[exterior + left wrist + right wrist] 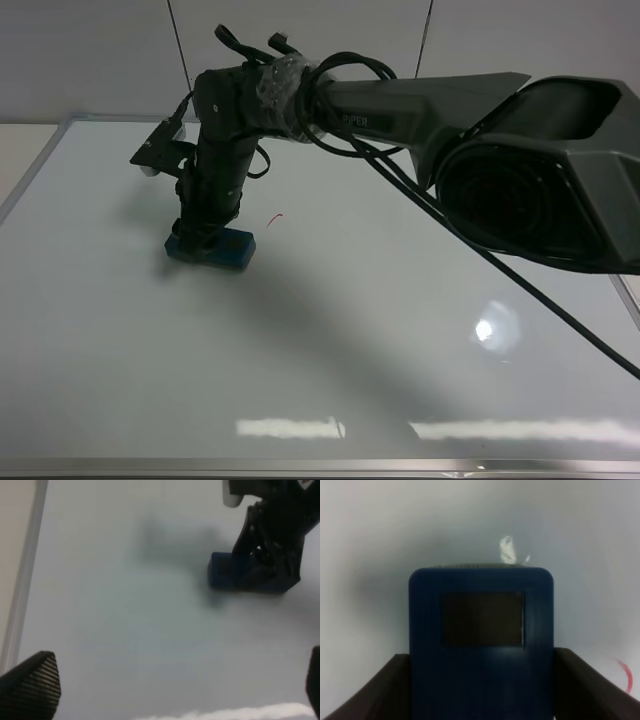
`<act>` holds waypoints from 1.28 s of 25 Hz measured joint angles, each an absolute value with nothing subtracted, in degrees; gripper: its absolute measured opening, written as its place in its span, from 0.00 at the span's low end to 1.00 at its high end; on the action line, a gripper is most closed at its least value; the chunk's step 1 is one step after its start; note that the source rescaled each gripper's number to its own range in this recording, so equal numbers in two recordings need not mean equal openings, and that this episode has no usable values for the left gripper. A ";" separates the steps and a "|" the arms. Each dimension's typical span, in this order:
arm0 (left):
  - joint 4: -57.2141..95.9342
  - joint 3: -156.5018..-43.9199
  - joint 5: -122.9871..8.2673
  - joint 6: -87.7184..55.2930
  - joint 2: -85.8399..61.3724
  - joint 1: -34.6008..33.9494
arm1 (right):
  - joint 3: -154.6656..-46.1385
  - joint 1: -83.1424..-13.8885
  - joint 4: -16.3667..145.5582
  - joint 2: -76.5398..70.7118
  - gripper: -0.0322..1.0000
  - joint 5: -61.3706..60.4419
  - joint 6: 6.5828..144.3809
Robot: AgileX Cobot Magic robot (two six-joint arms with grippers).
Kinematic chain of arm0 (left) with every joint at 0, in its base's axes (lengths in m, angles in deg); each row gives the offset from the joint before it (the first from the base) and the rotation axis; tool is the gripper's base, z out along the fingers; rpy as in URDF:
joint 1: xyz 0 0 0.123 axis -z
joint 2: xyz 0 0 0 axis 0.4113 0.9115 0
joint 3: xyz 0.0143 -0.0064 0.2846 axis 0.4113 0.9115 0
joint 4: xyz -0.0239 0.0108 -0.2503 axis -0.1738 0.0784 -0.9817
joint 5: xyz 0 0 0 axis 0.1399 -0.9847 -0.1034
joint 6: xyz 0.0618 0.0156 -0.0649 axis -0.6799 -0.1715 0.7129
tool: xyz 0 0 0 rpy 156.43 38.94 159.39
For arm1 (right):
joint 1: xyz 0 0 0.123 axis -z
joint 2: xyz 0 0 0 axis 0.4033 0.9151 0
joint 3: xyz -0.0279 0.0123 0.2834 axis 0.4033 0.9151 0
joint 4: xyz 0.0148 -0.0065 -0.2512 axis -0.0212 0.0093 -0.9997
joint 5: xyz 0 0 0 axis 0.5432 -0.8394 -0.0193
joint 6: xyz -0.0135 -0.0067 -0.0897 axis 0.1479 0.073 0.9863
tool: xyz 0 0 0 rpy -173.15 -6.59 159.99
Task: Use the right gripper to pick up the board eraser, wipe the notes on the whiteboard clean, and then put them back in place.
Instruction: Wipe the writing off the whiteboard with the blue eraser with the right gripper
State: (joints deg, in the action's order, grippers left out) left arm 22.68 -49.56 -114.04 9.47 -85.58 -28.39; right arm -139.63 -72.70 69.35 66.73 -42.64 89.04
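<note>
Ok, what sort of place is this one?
Likely a lab or office bench: a framed whiteboard lying flat as the work surface, plain white wall panels behind, and the right gripper closed on an eraser.

My right arm [420, 110] reaches in from the right edge across the far half of the whiteboard [330, 360], and its cable [520, 285] sags toward the near right corner, so that side is barred above the surface. My right gripper [203, 232] stands in the far left part, pressed against both sides of the board eraser [225, 250], with the red notes [275, 217] just beside it toward the right edge. Open passage lies over the bare near half of the board, where my left gripper [170, 690] hangs well apart from the eraser with its fingers [32, 682] spread wide.
</note>
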 joint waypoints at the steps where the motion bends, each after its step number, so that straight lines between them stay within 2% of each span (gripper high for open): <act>1: 22.68 -49.56 -114.04 9.47 -85.58 -28.39 | -139.63 -72.16 69.57 66.73 0.06 -42.80 89.04; 18: 22.68 -49.56 -114.04 9.47 -85.58 -28.39 | -139.86 -62.70 70.47 66.73 0.06 -43.42 88.43; 32: 22.68 -49.56 -114.04 9.47 -85.58 -28.39 | -140.04 -60.04 67.79 66.68 0.06 -43.38 87.74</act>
